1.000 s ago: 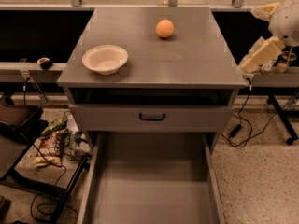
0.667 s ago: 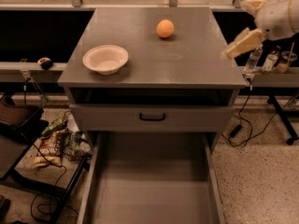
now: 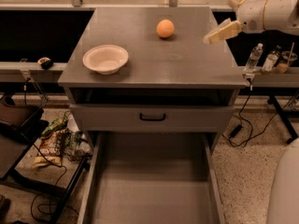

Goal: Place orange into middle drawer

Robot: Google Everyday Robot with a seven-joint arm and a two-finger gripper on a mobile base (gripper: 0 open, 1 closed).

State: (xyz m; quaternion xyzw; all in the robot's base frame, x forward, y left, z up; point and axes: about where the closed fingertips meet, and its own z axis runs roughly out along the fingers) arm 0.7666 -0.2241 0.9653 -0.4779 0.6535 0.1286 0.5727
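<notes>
The orange (image 3: 165, 28) sits on the grey cabinet top (image 3: 187, 64), near its back edge and a little right of centre. My gripper (image 3: 218, 33) hangs over the right side of the cabinet top, to the right of the orange and apart from it, holding nothing. The middle drawer (image 3: 152, 190) is pulled out at the bottom of the camera view, its bare grey floor showing and nothing in it.
A white bowl (image 3: 105, 58) stands on the left of the cabinet top. A closed drawer front with a black handle (image 3: 152, 117) sits above the open drawer. Bottles (image 3: 254, 58) stand on a ledge at the right. Snack bags (image 3: 55, 143) and cables lie on the floor at the left.
My gripper has moved left from beyond the cabinet's right edge to over its top, closer to the orange. The orange, bowl and drawer have not moved.
</notes>
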